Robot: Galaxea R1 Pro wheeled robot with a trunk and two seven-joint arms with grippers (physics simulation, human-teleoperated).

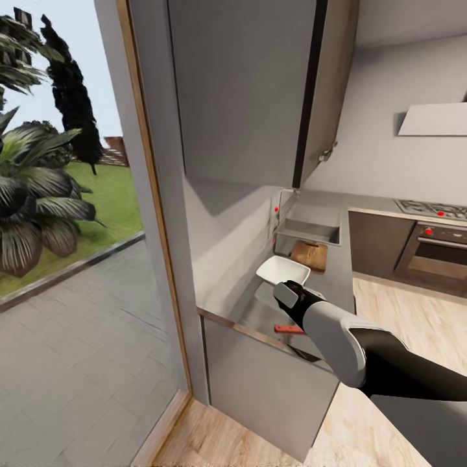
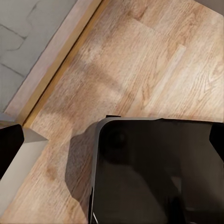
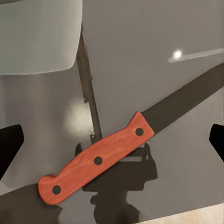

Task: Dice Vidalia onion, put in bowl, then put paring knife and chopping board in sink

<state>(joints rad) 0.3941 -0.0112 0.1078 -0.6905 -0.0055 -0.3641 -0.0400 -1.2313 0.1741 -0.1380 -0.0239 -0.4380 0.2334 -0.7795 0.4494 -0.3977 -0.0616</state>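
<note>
— Looking across the tabletop from the head view, what stands around the task's things?

— A tall grey cabinet hangs above it, a glass door to the garden is at the left, and an oven with a hob sits far right. The right arm reaches over the near end and covers part of the paring knife.

— Where is everything?

— The sink is at the far end, its faucet by the wall. The chopping board lies just this side of it, the white bowl nearer again, and the knife nearest, by the tabletop's front edge. I cannot make out the onion.

— Which way does the knife point?

— In the right wrist view it lies flat, its long axis diagonal: the red-orange handle at one end, the dark blade running away from it. The bowl's rim is near.

— And the right gripper?

— Spread wide; its dark fingertips sit at either side of the knife, not touching it.

— The left gripper?

— Over the wooden floor; I cannot tell its state.
</note>
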